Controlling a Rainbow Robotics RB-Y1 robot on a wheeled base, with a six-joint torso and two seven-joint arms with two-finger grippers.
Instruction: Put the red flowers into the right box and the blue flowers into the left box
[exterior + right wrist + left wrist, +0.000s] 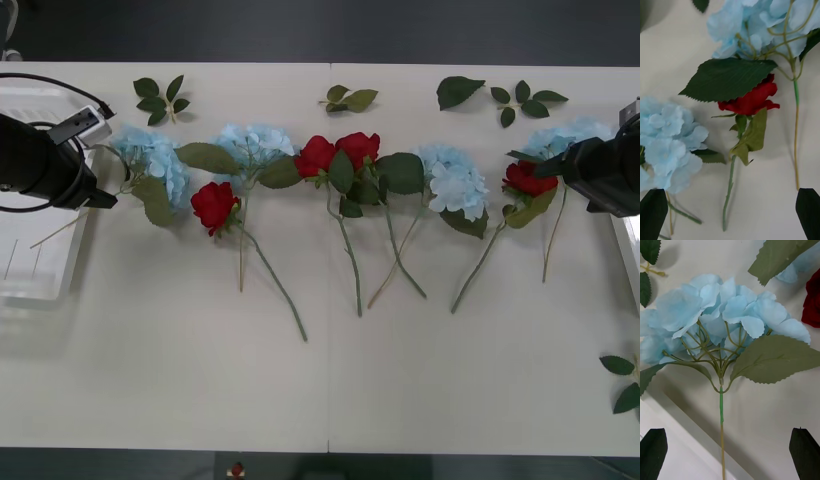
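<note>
matt cloth blue flowers (715,315)

a white table (180,380) carries loose green leaf sprigs: one at the far left (160,98), one near the far middle (348,98), a big single leaf (458,91) beside another sprig (524,102), and leaves at the near right edge (624,382).

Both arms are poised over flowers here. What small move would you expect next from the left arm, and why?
Probably lowering the left gripper onto the blue hydrangea's stem and closing. Its black fingers are open on either side of that stem, nothing is held, and the left box lies beside it. The right gripper, also open, hovers near a red rose.
</note>
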